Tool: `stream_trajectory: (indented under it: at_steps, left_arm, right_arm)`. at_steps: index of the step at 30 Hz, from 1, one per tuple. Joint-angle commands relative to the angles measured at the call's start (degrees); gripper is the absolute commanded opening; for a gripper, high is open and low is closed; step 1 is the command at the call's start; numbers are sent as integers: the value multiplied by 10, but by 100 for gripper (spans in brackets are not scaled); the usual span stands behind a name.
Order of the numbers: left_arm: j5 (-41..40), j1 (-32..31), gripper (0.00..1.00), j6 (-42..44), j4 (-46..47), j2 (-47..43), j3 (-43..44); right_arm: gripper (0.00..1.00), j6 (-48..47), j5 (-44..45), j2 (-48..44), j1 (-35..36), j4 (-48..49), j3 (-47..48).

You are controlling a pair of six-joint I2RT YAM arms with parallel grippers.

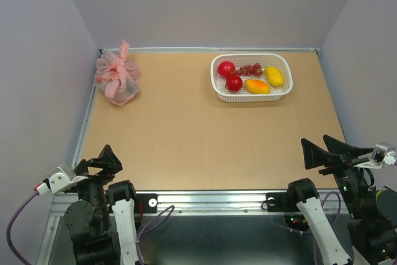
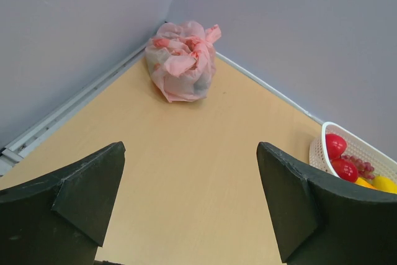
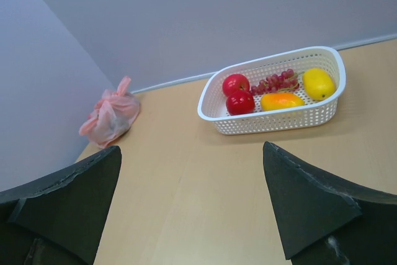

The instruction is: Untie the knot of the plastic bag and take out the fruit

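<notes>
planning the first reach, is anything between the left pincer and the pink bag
Nothing visible does: only bare table lies between the open left pincer and the plastic bag in the far left corner. The basket sits off right.

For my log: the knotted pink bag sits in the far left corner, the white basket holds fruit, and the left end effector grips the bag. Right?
No: the left end effector is open and apart from the plastic bag, as the left wrist view shows. The bag is knotted in the far left corner and the white basket holds fruit.
</notes>
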Motion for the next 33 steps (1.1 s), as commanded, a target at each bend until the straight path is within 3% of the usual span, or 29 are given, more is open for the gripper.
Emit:
stream_trajectory:
  at_steps: [1,11,21,27,33]
  left_arm:
    - [3,-1,99,13,32,-20,-2]
    - [13,-1,99,21,104,57,-29]
    - [30,-16,99,-54,290,258,-129]
    - [32,-17,99,-83,382,472,-128]
    - [15,-16,99,-53,425,744,-2]
  right_arm:
    - [100,-1,0,-3,5,8,0]
    - [100,-3,12,14,4,9,-1]
    - [100,-4,2,34,4,7,-9]
    - [100,-4,2,46,4,4,-9]
    - [100,10,21,65,4,4,-16]
